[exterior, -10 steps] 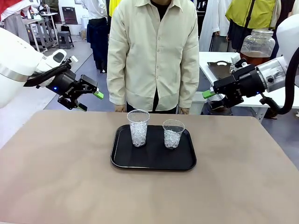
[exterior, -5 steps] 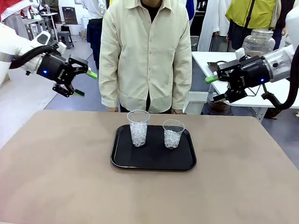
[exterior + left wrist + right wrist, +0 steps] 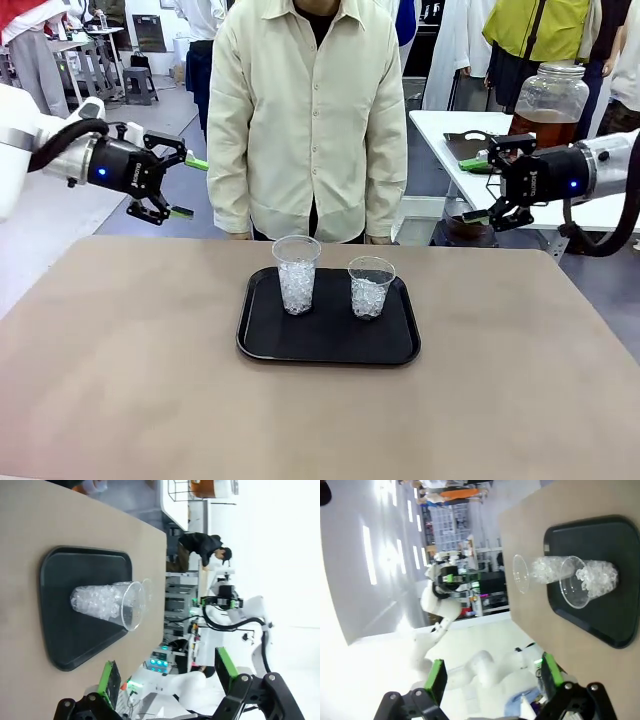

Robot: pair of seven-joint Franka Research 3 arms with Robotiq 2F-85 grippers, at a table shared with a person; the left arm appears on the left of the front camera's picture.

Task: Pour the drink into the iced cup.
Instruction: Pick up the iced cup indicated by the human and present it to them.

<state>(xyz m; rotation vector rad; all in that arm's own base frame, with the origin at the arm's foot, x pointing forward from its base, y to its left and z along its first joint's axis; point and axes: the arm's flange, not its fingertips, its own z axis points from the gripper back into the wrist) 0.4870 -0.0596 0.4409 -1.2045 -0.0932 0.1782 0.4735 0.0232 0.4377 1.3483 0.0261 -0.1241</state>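
Two iced cups (image 3: 297, 275) stand side by side on the black tray (image 3: 330, 348), with a person (image 3: 310, 110) just beyond it. The left gripper (image 3: 190, 188) and right gripper (image 3: 472, 190) hang on either side of the tray, jaws apart and empty. The drink (image 3: 540, 127) sits in a jar (image 3: 551, 92) far right beyond the tray.

A black rectangular plastic tray (image 3: 330, 340) with rounded corners and a raised rim lies flat on the broad tan-topped table (image 3: 120, 380), near the middle and a little toward the far edge. A person in a cream long-sleeved button shirt (image 3: 310, 120) stands just behind that far edge, facing the tray and in line with it. Farther back on the right stands a white table (image 3: 450, 128) with a dark flat tray (image 3: 466, 148) on it, and far off on the left a dark stool (image 3: 138, 82).
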